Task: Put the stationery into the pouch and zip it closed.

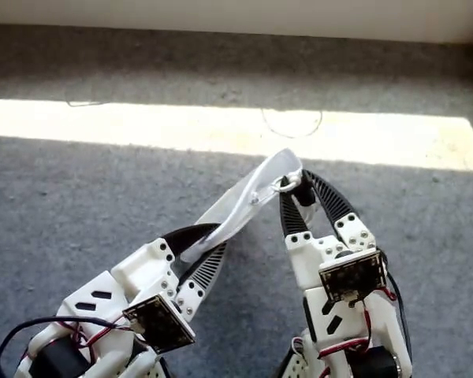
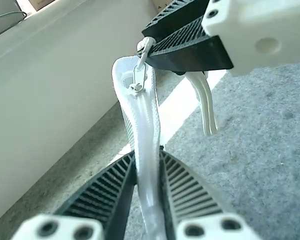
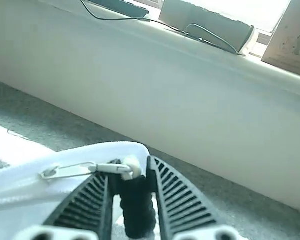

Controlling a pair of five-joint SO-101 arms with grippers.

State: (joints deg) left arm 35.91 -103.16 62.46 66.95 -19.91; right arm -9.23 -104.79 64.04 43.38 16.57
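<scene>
My left hand is clamped narrow on the lower edge of the pouch; in the left wrist view both ribbed fingers press flat against its white zipper seam. The pouch hangs in the air between my two hands, clear of the table, and runs from my left hand at 7 o'clock up to my right hand at 1 o'clock. My right hand is pinched tight on the zipper pull, which sits at the pouch's far end, with the metal tab leading straight into my fingertips. The pouch's skin is pale and half see-through, but I cannot make out what lies inside it. A white strap dangles from the pouch end just under my right fingers.

Beyond my hands, at 12 o'clock, a bright band of sunlight crosses the grey table, and a thin wire loop lies in it, well apart from the pouch. A white wall stands behind that.
</scene>
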